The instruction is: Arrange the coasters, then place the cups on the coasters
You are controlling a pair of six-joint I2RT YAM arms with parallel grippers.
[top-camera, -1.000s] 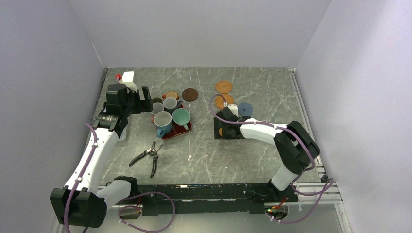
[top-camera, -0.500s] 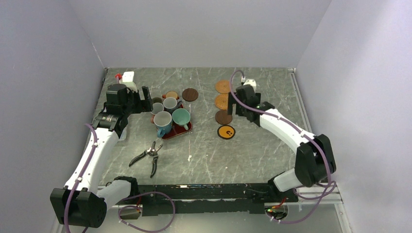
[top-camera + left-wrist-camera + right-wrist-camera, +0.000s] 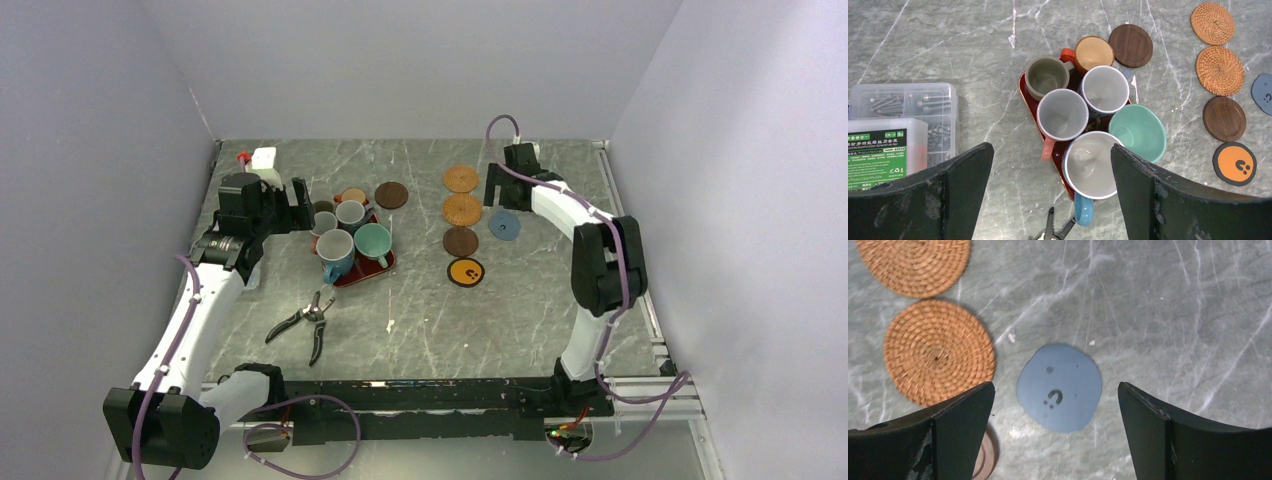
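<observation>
Six cups crowd the red tray (image 3: pixel 1022 89): olive (image 3: pixel 1046 76), orange-brown (image 3: pixel 1093 52), grey-white (image 3: pixel 1104 89), pink-handled white (image 3: pixel 1062 114), teal (image 3: pixel 1137 132) and blue with a white inside (image 3: pixel 1093 164). My left gripper (image 3: pixel 1052 146) hangs open above them, holding nothing. Two woven orange coasters (image 3: pixel 460 178) (image 3: pixel 461 209), a dark brown one (image 3: pixel 460 241) and a black one with an orange face (image 3: pixel 465 271) form a column. Another dark brown coaster (image 3: pixel 391 194) lies by the tray. The blue coaster (image 3: pixel 1059 387) lies flat below my open right gripper (image 3: pixel 1055 387).
Pliers (image 3: pixel 305 325) lie in front of the tray. A clear plastic box of screws (image 3: pixel 903 107) sits left of the tray. A small white item with a red part (image 3: pixel 262 158) at the back left belongs to my left arm. Walls close in the table's left, back and right.
My right arm has risen off the black-and-orange coaster and swung to the back, over the blue coaster. The coaster column now shows in full. The left arm has not moved.
</observation>
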